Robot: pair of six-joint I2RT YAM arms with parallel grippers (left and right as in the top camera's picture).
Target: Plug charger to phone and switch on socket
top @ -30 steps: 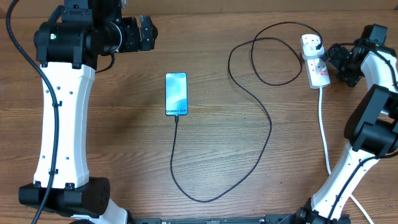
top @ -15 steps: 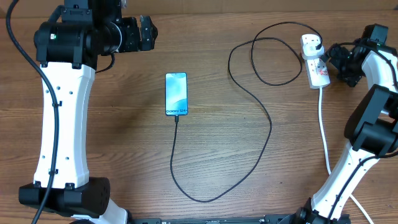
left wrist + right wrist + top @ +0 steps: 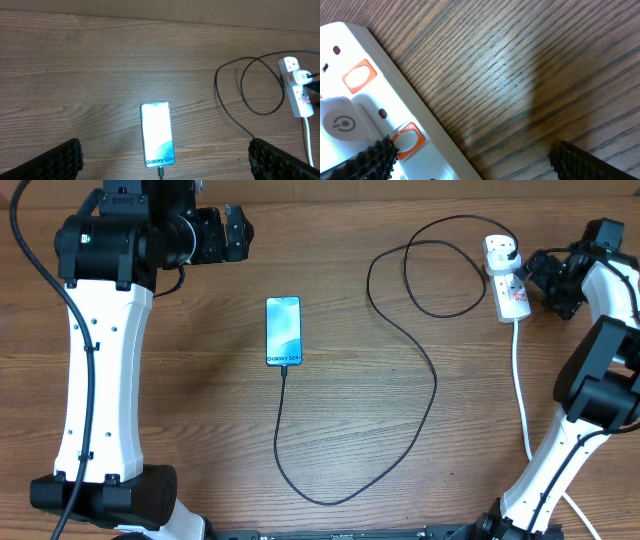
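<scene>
Your right gripper (image 3: 534,275) hangs wide open and empty. The white elongated plastic power-strip socket (image 3: 510,292) lies just beside it at nine o'clock, long axis running twelve to six, toward the wooden table's (image 3: 200,430) two o'clock. This arm is far nearer. An orange rocker switch (image 3: 405,141) shows close in the wrist view. Your left gripper (image 3: 240,233), equally spread, holds nothing.

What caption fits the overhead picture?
Slim lit smartphone joined to a long thin black charger cable; open right gripper beside the white power strip.
</scene>
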